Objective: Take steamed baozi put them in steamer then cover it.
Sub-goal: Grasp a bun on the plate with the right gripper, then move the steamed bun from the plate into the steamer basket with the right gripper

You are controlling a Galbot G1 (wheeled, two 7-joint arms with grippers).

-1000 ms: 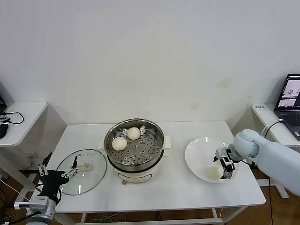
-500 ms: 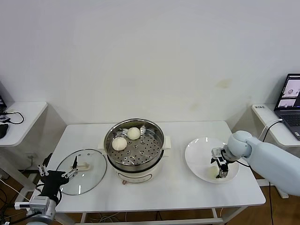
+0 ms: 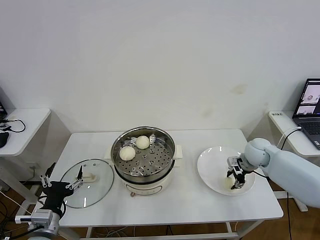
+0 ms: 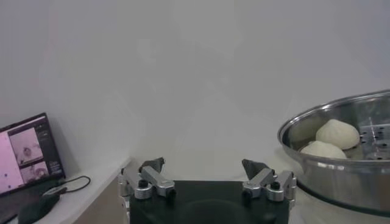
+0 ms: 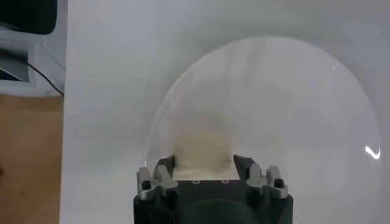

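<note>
Two cream-white baozi (image 3: pixel 127 153) (image 3: pixel 143 142) lie on the perforated tray of the steel steamer (image 3: pixel 167 161) at the table's middle. A third baozi (image 5: pixel 203 151) rests on the white plate (image 3: pixel 210 170) at the right. My right gripper (image 3: pixel 235 176) reaches down onto that plate, and its fingers (image 5: pixel 164 165) are closing in on both sides of the bun, not yet shut on it. My left gripper (image 3: pixel 64 175) stays parked at the front left, open and empty, near the glass lid (image 3: pixel 97 187). From the left wrist view the steamer (image 4: pixel 332 173) and its two baozi (image 4: pixel 337 133) show beyond the open left gripper (image 4: pixel 205 164).
The glass lid with a cream handle lies flat on the table left of the steamer. A laptop (image 3: pixel 311 110) stands on a side table at the far right, and another side table (image 3: pixel 20 127) with cables is at the far left.
The right gripper has drawn its fingers in around the baozi on the plate and shifted slightly towards the steamer. The left arm has not moved.
</note>
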